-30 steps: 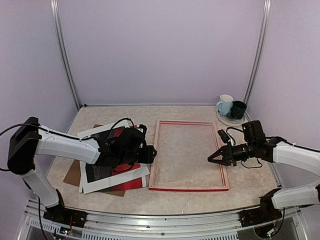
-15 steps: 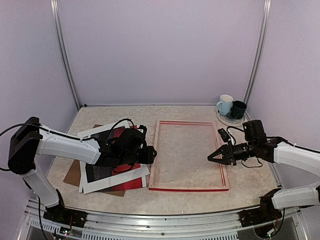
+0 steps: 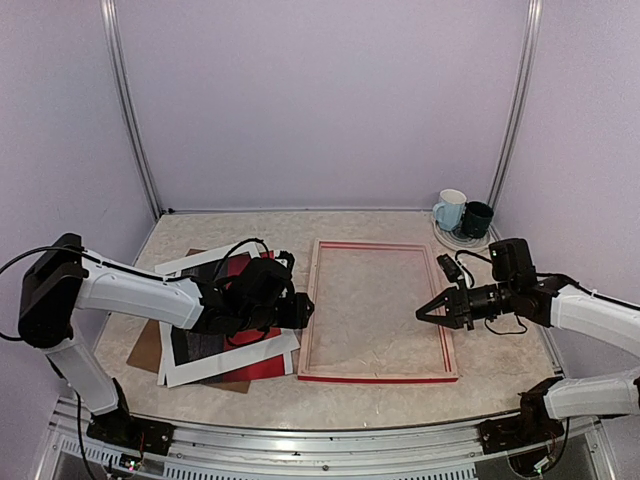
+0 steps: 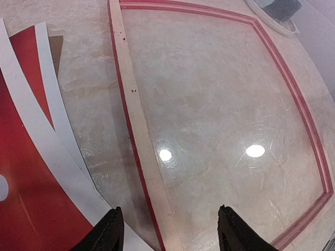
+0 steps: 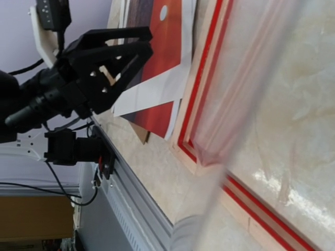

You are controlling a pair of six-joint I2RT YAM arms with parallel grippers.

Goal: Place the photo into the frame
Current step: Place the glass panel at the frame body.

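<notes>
The photo (image 4: 31, 209) sits in the stack (image 3: 215, 362) on the left of the surface (image 3: 250, 225), just beside the frame (image 3: 378, 377). The left gripper (image 3: 303, 310) hangs over the stack's right edge, jaws released and empty. I'd pinch only the print, not the mat (image 3: 172, 374). The right gripper (image 3: 420, 315) is clenched shut above the frame's right rail.

The photo (image 3: 200, 345) lies left of the frame (image 3: 378, 377), seemingly apart.
</notes>
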